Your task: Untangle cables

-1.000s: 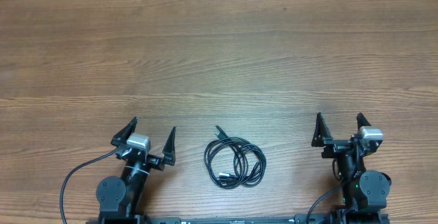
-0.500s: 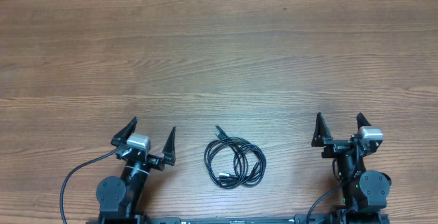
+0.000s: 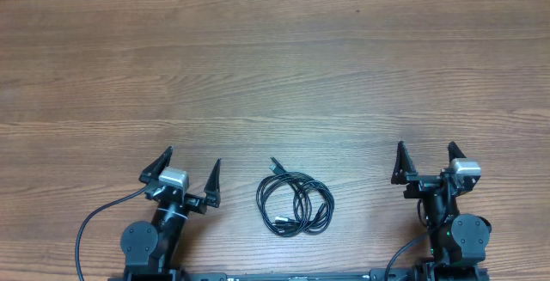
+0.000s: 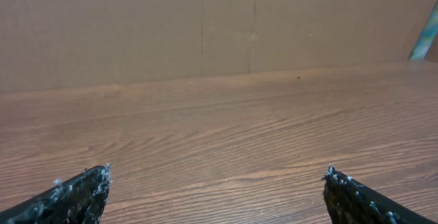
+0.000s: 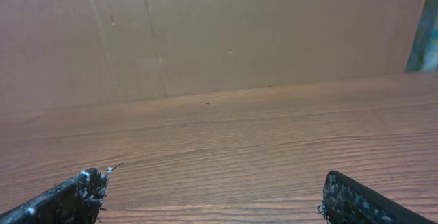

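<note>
The cables (image 3: pixel 295 202) lie as a small coil of thin black cords on the wooden table, near its front edge and midway between the two arms; one plug end pokes out at the coil's upper left. My left gripper (image 3: pixel 189 166) stands open to the left of the coil, apart from it, with nothing between its fingers. My right gripper (image 3: pixel 424 157) stands open well to the right of the coil, also holding nothing. In both wrist views the fingertips (image 4: pixel 82 190) (image 5: pixel 79 193), bare table and the cardboard wall show; the cables are out of view there.
The wooden table (image 3: pixel 275 75) stretches far beyond the arms. A brown cardboard wall (image 4: pixel 205 25) stands along the table's far edge. A thin black wire (image 3: pixel 94 225) runs from the left gripper.
</note>
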Controlling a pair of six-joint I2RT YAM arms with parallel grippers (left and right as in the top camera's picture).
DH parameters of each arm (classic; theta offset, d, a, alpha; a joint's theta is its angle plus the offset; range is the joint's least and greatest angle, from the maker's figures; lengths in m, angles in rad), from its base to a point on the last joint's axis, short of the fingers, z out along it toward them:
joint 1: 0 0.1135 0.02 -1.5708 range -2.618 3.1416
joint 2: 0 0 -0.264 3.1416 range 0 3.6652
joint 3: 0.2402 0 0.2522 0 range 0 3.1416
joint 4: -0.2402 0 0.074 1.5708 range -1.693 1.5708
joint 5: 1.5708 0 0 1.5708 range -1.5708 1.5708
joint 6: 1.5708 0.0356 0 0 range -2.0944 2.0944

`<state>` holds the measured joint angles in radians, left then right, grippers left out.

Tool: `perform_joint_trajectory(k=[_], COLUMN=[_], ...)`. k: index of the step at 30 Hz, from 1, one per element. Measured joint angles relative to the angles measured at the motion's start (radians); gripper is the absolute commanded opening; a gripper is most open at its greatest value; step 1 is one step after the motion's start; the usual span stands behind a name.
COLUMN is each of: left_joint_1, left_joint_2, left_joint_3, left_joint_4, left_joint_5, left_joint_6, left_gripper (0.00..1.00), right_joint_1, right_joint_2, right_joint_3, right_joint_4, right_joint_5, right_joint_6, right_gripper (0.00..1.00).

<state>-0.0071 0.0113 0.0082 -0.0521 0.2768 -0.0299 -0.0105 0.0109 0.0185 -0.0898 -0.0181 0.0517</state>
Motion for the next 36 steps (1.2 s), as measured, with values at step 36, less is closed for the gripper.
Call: perform_joint_trajectory(k=[36], left_joint_1=[0.0], left_joint_2=[0.457], left_joint_3=[0.441], left_joint_4=[-0.293], left_joint_5=[0.032], left_joint_6=[-0.07], left_gripper=[1.0], right_joint_1=[0.0], right_joint_2=[0.0], right_joint_3=[0.0], right_joint_4=[0.0], right_joint_5=[0.0], right_joint_6=[0.0], right_gripper=[1.0])
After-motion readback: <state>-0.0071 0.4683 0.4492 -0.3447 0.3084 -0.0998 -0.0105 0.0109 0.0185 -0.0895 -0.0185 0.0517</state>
